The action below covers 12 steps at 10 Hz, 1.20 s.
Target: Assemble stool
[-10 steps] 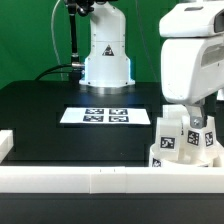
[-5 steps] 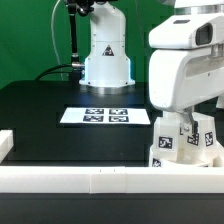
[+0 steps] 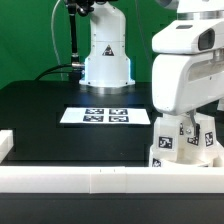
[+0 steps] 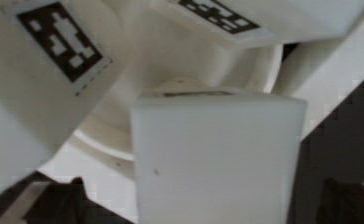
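The white stool seat [image 3: 183, 160] stands at the exterior view's right by the front rail, with white tagged legs [image 3: 168, 138] upright on it. My gripper [image 3: 186, 116] hangs straight over these legs; one fingertip shows in front of them. In the wrist view a plain white leg [image 4: 214, 150] fills the middle, running down between my two dark fingers [image 4: 54, 205]. A small gap shows on each side of it, so my gripper [image 4: 200, 215] looks open around this leg. Two more tagged legs [image 4: 63, 40] and the round seat [image 4: 108, 135] lie behind.
The marker board [image 3: 107, 116] lies on the black table in the middle. A long white rail [image 3: 90, 181] runs along the front, and a short rail end [image 3: 5, 144] is at the exterior view's left. The arm's white base [image 3: 106, 60] stands at the back.
My hand has come down over the stool's legs, turned, and shifted toward the exterior view's left. In the last half second it barely moved. The left leg shifted and turned slightly; the seat stayed put.
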Each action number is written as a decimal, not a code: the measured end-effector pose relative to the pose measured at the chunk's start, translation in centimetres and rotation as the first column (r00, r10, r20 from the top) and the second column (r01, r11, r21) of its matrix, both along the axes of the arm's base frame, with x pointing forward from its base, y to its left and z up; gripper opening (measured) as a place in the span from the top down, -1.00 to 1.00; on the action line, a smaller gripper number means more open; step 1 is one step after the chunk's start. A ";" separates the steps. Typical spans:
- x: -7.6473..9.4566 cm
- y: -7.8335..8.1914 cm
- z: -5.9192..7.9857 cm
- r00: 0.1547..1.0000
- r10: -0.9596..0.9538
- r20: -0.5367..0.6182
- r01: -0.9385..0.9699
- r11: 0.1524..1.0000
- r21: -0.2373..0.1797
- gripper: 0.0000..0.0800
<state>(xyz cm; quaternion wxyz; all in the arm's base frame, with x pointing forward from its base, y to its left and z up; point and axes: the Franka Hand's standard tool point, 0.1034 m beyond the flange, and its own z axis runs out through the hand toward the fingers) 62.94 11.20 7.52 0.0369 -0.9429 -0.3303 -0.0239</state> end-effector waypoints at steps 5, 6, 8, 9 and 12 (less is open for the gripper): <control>0.1 -0.1 -0.1 1.000 -0.008 0.002 0.008 1.000 0.000 0.16; 0.1 -0.1 -0.1 1.000 -0.027 0.000 0.027 1.000 0.001 0.16; 0.1 -0.1 -0.1 0.999 -0.045 -0.002 0.045 0.999 0.002 0.16; 0.1 -0.1 -0.1 0.989 -0.145 -0.011 0.145 0.989 0.004 0.16; 0.0 0.1 -0.1 0.924 -0.382 -0.035 0.382 0.924 0.012 0.16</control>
